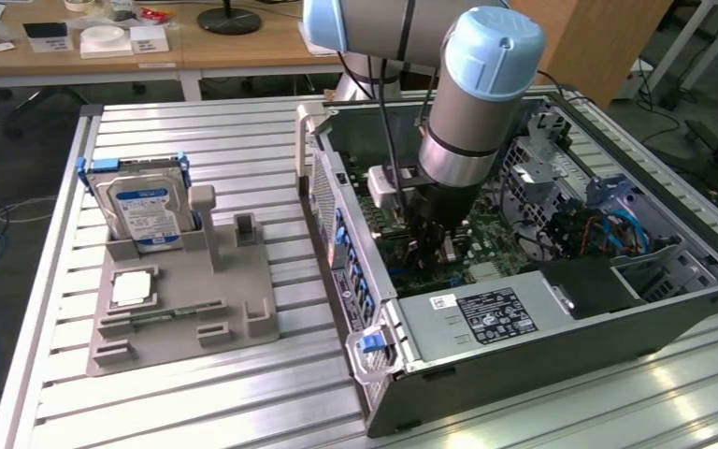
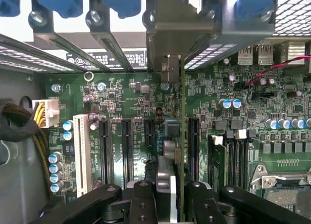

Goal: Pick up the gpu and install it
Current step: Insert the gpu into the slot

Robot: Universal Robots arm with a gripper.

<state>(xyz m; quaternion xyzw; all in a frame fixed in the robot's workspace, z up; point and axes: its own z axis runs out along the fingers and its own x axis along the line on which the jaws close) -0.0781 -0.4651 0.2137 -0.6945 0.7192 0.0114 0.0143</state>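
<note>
The gpu (image 2: 176,136) shows edge-on in the wrist view as a thin card with a grey metal end bracket (image 2: 167,34). It stands upright over the green motherboard (image 2: 121,93), in line with the black expansion slots (image 2: 127,146). My gripper (image 2: 171,197) is shut on the card, one black finger (image 2: 141,199) on each side. In the exterior view the gripper (image 1: 424,234) is low inside the open computer case (image 1: 522,365), with the gpu (image 1: 388,210) and its bracket near the case's slotted rear wall. I cannot tell whether the card's edge touches a slot.
A grey parts holder (image 1: 247,281) on the slatted table at the exterior view's left carries a silver hard drive (image 1: 145,210) and a narrow memory stick (image 1: 165,313). Inside the case are the power supply (image 1: 484,318), drive cage (image 1: 559,178) and cables (image 1: 609,229). Blue slot latches (image 2: 63,3) line the rear wall.
</note>
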